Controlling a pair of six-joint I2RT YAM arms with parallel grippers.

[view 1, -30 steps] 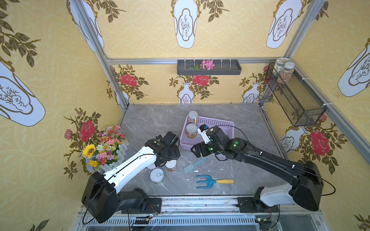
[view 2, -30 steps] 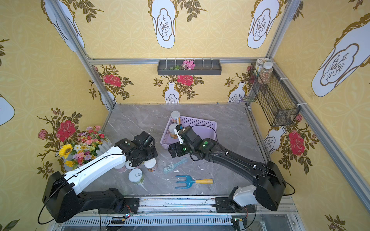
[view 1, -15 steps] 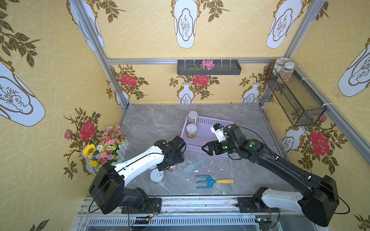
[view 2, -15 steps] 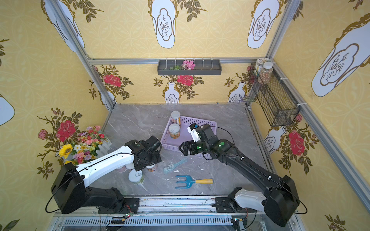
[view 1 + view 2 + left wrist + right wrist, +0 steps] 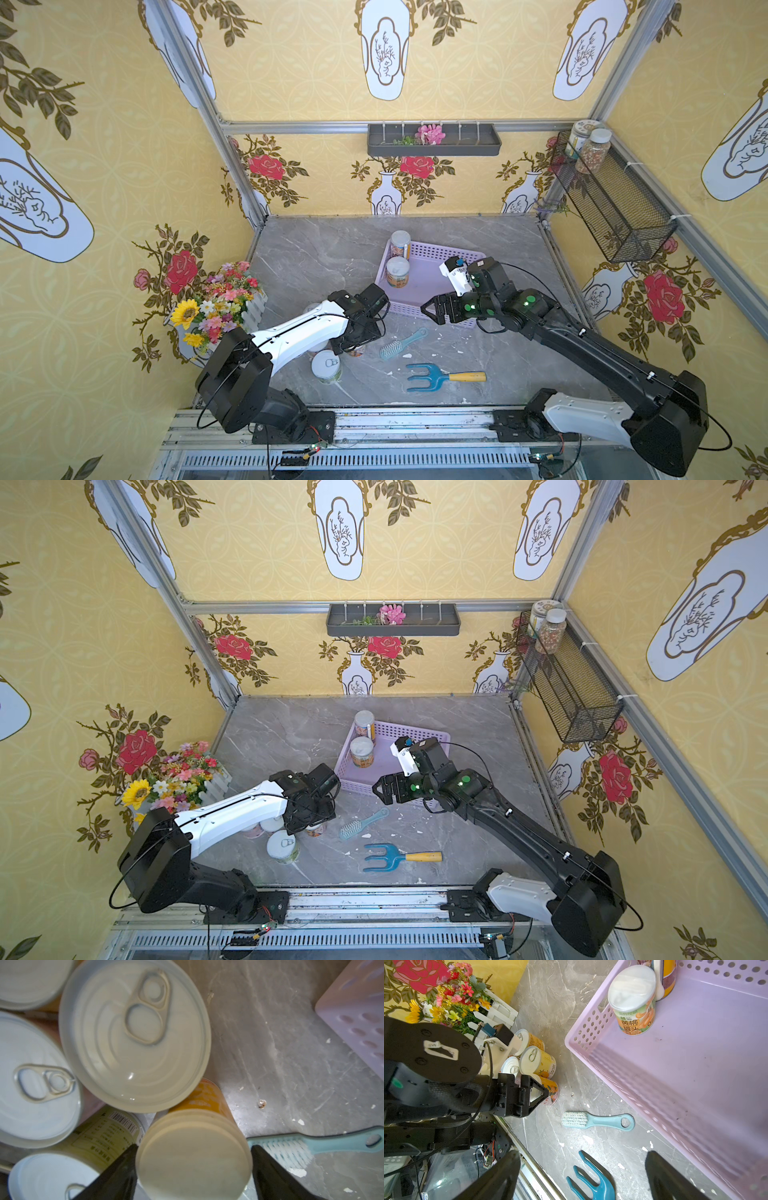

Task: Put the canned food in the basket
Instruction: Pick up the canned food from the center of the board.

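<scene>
Legible print: one can label, one sticker.
Peach can (image 5: 632, 1001) in the lilac basket (image 5: 583, 1030), just below centre frame in both top views: label reads "黄桃罐头", with "ANNED FRUIT" above it. White sticker (image 5: 440, 1049) on the left arm's black disc: "SW", the rest unclear. Yellow-labelled can (image 5: 108, 1132): barcode and small print, too blurred to read.
</scene>
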